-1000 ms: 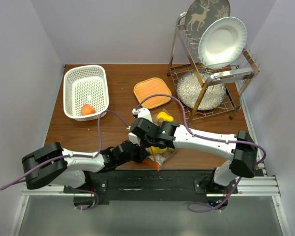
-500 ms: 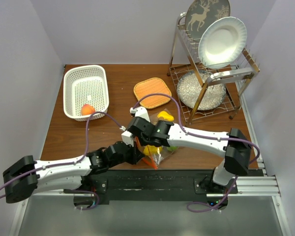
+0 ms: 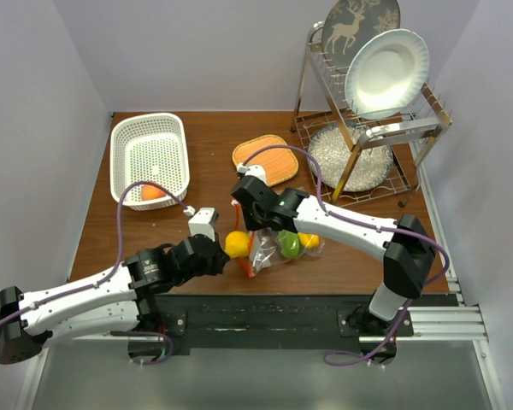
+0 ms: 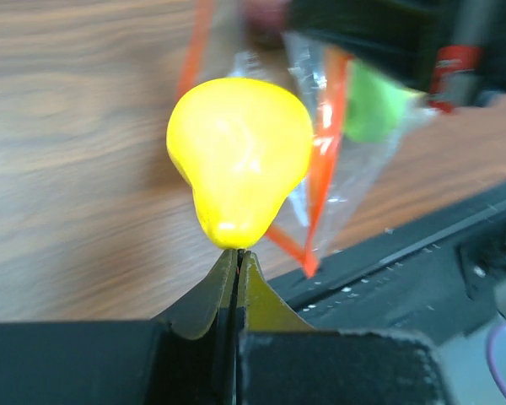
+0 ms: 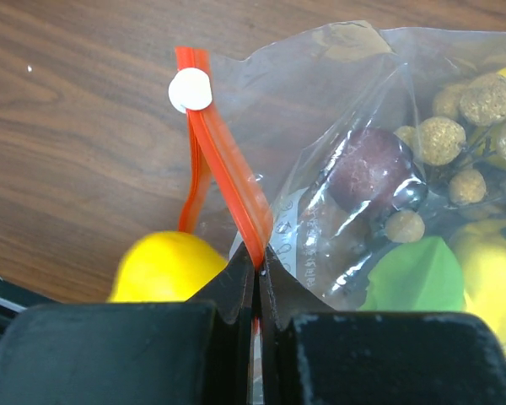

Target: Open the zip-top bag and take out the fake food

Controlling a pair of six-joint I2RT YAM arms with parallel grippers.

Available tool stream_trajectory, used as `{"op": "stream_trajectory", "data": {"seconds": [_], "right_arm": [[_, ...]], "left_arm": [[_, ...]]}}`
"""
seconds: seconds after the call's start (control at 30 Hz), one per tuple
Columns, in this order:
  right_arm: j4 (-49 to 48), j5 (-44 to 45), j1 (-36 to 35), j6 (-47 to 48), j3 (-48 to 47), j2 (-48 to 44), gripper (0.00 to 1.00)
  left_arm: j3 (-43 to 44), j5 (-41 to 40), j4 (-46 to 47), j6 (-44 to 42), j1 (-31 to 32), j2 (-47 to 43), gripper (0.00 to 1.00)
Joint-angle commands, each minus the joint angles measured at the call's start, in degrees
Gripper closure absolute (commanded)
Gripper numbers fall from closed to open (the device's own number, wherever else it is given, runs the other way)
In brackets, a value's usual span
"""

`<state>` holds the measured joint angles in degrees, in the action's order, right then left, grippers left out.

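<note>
Yellow pear (image 4: 239,160) outside the bag (image 5: 320,110), near the table's (image 3: 103,226) front edge.
Left gripper (image 4: 238,253) pinches the pear's tip; right gripper (image 5: 256,257) clamps the bag's orange zipper strip (image 5: 223,160).

White arms (image 3: 77,295), black joints (image 3: 145,266), purple cables (image 3: 120,231)

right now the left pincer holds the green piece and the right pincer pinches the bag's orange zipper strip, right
No: the left pincer holds the yellow pear, as the left wrist view shows; the green piece sits inside the zip-top bag. The right pincer does pinch the orange zipper strip.
</note>
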<state>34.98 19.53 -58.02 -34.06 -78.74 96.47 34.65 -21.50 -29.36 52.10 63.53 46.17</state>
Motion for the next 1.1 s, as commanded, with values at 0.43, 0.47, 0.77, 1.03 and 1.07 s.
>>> {"op": "stream_trajectory", "data": {"seconds": [0.43,0.47,0.77,1.03,1.07], "right_arm": [[-5.71,-5.46,2.47,0.75,2.45,-4.52,1.00],[-5.89,-5.81,2.47,0.49,2.89,-4.88,1.00],[-6.16,-9.24,2.03,1.71,5.18,-7.26,1.00],[-4.84,-11.35,0.63,4.27,3.51,-6.99,1.00],[-4.75,-11.53,0.54,4.36,3.24,-6.82,1.00]], "left_arm": [[18.43,-20.44,-16.73,0.23,-9.71,2.42,1.00],[19.30,-19.47,-14.60,-2.15,-12.78,3.65,1.00],[24.93,-9.36,8.61,-15.71,-43.46,20.17,1.00],[30.19,5.13,21.01,-16.32,-59.21,38.87,0.98],[30.30,7.32,22.32,-17.19,-60.70,40.04,0.86]]}}
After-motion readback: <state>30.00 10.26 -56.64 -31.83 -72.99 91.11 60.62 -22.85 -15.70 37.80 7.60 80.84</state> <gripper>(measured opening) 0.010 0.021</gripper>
